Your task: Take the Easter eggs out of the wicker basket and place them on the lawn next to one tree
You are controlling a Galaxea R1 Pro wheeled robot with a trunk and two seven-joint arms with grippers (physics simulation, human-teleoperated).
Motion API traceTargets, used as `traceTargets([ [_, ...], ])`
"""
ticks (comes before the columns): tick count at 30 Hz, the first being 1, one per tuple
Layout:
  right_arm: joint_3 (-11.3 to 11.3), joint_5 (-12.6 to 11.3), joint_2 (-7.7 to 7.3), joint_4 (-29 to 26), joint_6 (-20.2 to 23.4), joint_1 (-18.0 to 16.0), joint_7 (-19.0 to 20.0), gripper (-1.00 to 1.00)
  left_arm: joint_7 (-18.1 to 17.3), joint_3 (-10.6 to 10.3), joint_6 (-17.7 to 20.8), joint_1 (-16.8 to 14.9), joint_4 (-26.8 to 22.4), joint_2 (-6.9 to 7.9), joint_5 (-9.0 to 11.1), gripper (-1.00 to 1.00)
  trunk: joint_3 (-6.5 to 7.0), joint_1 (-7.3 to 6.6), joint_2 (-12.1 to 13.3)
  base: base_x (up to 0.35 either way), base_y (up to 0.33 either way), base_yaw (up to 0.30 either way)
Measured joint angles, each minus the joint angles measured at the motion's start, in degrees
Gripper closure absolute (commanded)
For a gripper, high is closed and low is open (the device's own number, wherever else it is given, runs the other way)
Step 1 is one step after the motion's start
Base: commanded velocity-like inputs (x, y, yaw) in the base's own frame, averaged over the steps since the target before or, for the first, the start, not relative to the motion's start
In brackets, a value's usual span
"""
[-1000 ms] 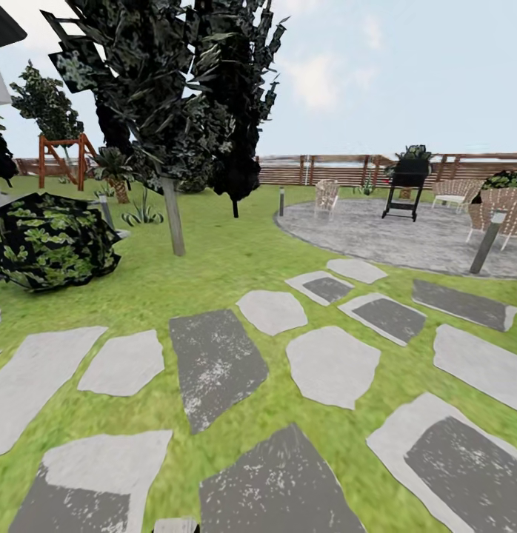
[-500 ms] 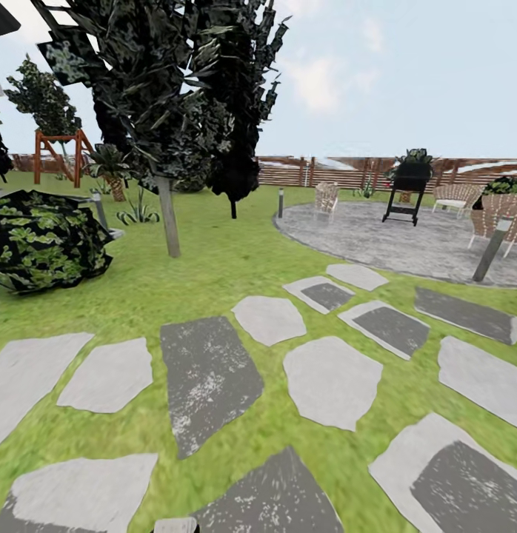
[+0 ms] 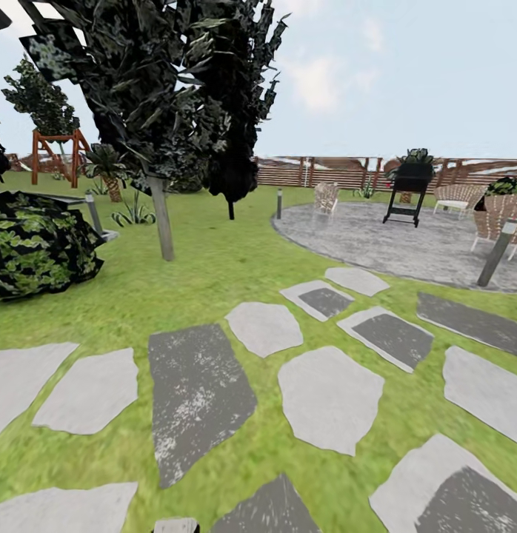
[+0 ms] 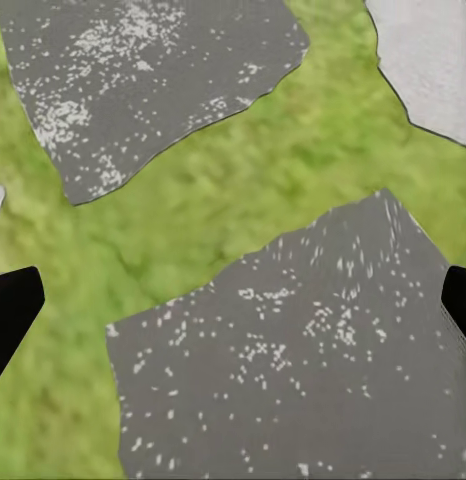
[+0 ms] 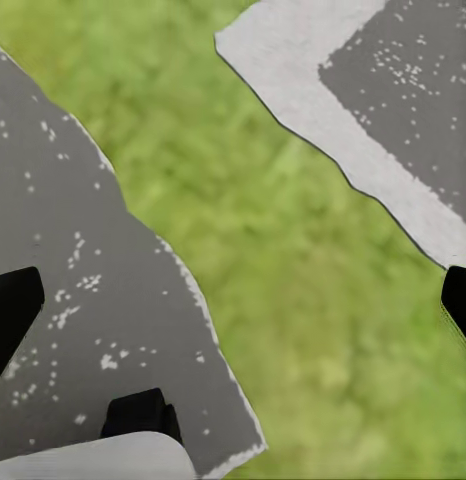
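Here both my tools, left tool [image 4: 233,300] and right tool [image 5: 233,300], hang spread and empty over the lawn [image 3: 236,259] and stepping stones [image 3: 329,396], since I'm travelling, nothing to carry.

Open lawn [image 3: 236,266] ahead, flat stepping stones [image 3: 329,396], dark-leaved tree [image 3: 161,215] and bush [image 3: 36,244] left

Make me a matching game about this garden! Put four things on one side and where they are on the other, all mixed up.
Things:
1. grill
2. stepping stones
3. leafy bush
4. wooden fence

Places:
A. far back, along the garden's edge
B. on the round paved patio
C. on the left, on the lawn
D. nearest, set in the grass

Pairs: 1-B, 2-D, 3-C, 4-A
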Motion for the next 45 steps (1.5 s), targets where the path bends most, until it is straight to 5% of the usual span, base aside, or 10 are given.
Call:
traceTargets([
  [45,0.0,0.0,0.00,0.0,0.0,0.0,0.0,-1.00,0.0,0.0,0.0,0.0,0.0,-0.01,0.0,-1.00,0.00,0.00,0.0,0.318,-0.134,0.000],
])
